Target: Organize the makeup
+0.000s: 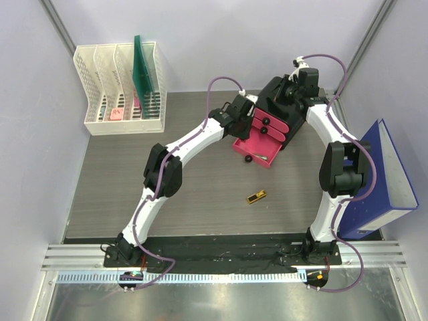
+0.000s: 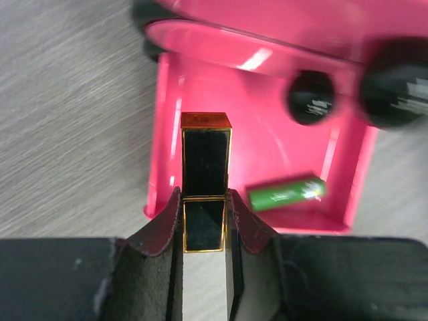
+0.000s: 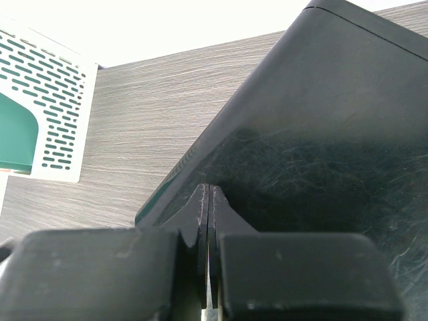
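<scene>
We log one gold-black stick (image 2: 206, 167): square-sided, gold-trimmed, pinched at its lower half by the left gripper (image 2: 204, 204) above the left edge of the pink drawer (image 2: 167, 134). A slim green tube (image 2: 287, 192) lies on its side inside, along one drawer edge. The second gold-black stick (image 1: 256, 196) lies flat on the table surface (roughly mid-width, towards the near edge).

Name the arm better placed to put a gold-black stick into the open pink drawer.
Left: the left gripper holds a gold-black stick above the drawer; the right gripper is shut, empty, by the black box.
</scene>
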Robot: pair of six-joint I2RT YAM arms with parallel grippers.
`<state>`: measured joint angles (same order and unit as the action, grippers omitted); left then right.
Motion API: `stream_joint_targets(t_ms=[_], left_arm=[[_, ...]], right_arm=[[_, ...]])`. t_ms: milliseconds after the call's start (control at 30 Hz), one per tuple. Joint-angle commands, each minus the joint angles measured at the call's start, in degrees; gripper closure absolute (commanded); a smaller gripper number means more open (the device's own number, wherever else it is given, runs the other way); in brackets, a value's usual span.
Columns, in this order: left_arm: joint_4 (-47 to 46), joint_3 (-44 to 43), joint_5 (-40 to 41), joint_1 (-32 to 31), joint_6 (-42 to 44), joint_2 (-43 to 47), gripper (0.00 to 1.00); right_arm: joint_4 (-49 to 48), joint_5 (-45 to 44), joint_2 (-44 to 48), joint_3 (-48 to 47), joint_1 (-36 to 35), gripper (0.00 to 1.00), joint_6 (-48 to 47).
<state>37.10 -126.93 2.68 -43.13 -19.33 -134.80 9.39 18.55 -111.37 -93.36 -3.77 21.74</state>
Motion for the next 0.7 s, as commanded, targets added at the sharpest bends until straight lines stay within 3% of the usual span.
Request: stream_joint_targets(t_ms=[0, 167, 267, 300, 367, 400, 433, 500, 667], left_arm=[[-2.47, -3.93, -4.07, 1.12, -3.51, -1.95, 1.0], [-2.56, -4.11, -6.54, 1.56, -3.96, -3.62, 0.92], [-2.21, -3.76, -8.21, 1.56, -3.96, -4.15, 0.72], [-2.04, -3.59, -8.39, 1.56, -3.96, -4.33, 0.59], [-1.86, -3.5, -9.18, 1.56, -3.87, -4.42, 0.46], [-1.68, -3.58, -9.36, 1.56, -3.61, -4.33, 0.34], [-1.6, -3.58, -9.27, 1.56, -3.43, -3.89, 0.3], [-1.33, -3.58, -9.44, 1.56, -2.99, -3.28, 0.24], [-0.97, 0.53, -11.47, 0.86, 0.16, 3.81, 0.25]], right_arm=[[23.84, -3.78, -7.72, 6.53, -0.62, 0.99, -3.28], [23.75, -3.78, -7.72, 6.44, -0.62, 0.99, -3.28], [23.83, -3.78, -7.81, 6.53, -0.62, 0.99, -3.28], [23.84, -3.78, -7.81, 6.53, -0.62, 0.99, -3.37], [23.84, -3.69, -7.72, 6.53, -0.62, 0.99, -3.28], [23.84, -3.69, -7.72, 6.61, -0.71, 0.99, -3.28], [23.84, -3.69, -7.72, 6.7, -0.63, 0.99, -3.28], [23.84, -3.78, -7.54, 6.7, -0.62, 0.99, -3.28], [23.84, -3.95, -7.46, 6.7, -0.62, 0.99, -3.37]])
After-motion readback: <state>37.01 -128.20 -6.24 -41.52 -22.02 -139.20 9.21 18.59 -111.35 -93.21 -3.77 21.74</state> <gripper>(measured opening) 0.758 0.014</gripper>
